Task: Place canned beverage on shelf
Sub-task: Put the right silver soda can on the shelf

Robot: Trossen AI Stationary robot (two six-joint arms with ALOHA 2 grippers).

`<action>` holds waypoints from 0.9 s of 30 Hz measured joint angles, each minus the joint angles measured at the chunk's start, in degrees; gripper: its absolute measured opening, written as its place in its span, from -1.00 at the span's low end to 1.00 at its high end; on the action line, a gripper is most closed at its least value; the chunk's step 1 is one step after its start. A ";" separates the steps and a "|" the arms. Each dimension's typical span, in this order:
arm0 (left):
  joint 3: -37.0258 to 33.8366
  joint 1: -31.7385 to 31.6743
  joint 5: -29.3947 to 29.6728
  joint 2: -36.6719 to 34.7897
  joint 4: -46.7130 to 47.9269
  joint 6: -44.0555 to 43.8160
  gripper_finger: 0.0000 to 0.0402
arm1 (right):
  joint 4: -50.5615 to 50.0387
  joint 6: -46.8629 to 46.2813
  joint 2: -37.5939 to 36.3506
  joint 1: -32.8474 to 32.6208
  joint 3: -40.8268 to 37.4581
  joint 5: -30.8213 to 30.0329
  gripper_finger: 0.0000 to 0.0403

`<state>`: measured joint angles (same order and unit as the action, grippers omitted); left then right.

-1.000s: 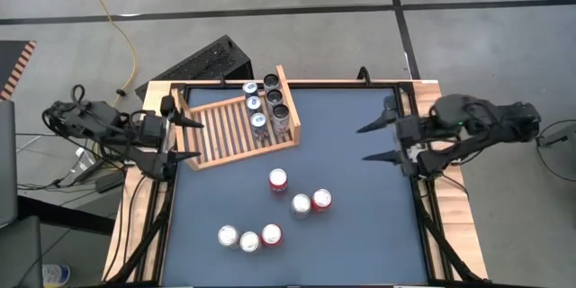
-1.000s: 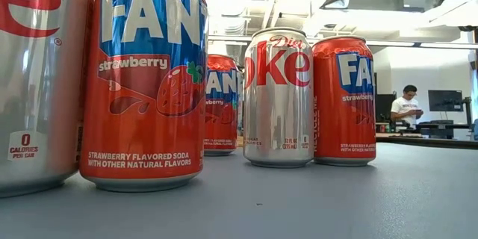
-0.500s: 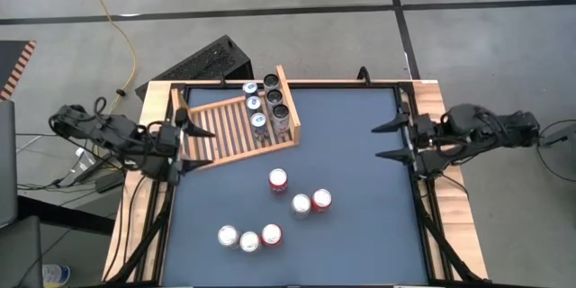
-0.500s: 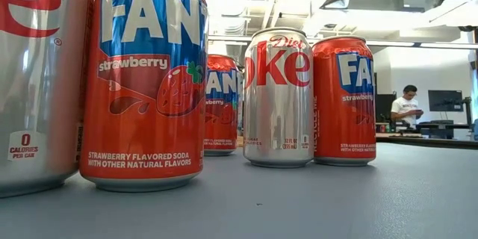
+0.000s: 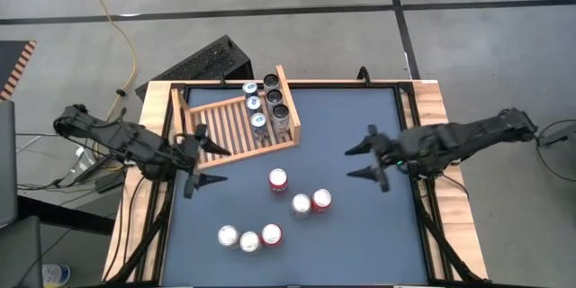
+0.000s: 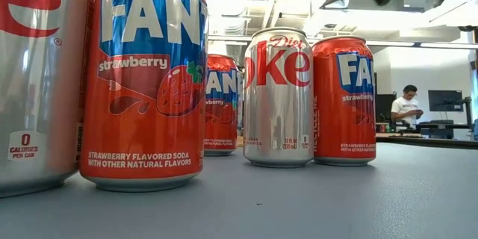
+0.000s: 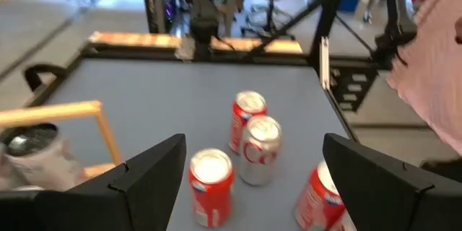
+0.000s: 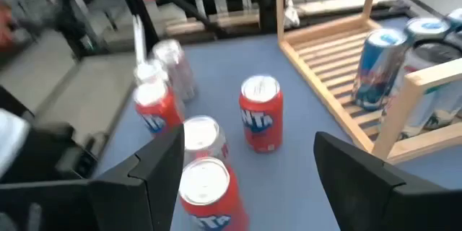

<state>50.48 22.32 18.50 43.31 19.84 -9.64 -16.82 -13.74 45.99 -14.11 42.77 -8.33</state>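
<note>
Canned beverages, six red and silver aluminium cans, stand loose on the dark blue bench (image 5: 360,252); nearest the rack is a red strawberry soda can (image 5: 278,179). Light-wood slatted shelf (image 5: 225,129) holds six cans packed along its right side board, leaving slats free. Left gripper (image 5: 199,158) hovers just beside the shelf, fingers spread, empty. Right gripper (image 5: 366,161) hovers over the bench's right half, fingers spread, likely approaching the cans.
</note>
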 joint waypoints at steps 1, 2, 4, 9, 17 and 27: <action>0.00 0.03 -0.11 0.73 -0.07 -0.09 0.57 | 1.40 0.40 2.55 -0.27 0.00 -0.63 0.42; 0.00 0.03 -0.06 1.24 -0.26 -0.07 0.57 | 3.06 0.69 4.78 -0.37 0.02 -1.25 0.42; 0.00 0.03 -0.05 1.89 -0.36 -0.24 0.57 | 5.84 2.35 8.98 -0.46 0.09 -1.75 0.42; 0.10 0.01 -0.01 1.56 -1.95 -0.07 0.57 | 10.26 6.61 19.42 -0.64 3.33 -4.66 0.42; 0.37 0.01 3.41 0.63 -2.39 3.02 0.57 | 12.45 8.34 34.28 -1.68 10.70 -6.42 0.42; 0.38 -0.01 4.76 1.79 -9.57 8.50 0.57 | 8.49 11.16 46.67 -2.88 23.99 -3.85 0.42</action>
<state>50.86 22.31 23.25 45.10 10.27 -1.14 -8.33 -2.58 92.66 -16.98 66.75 -12.18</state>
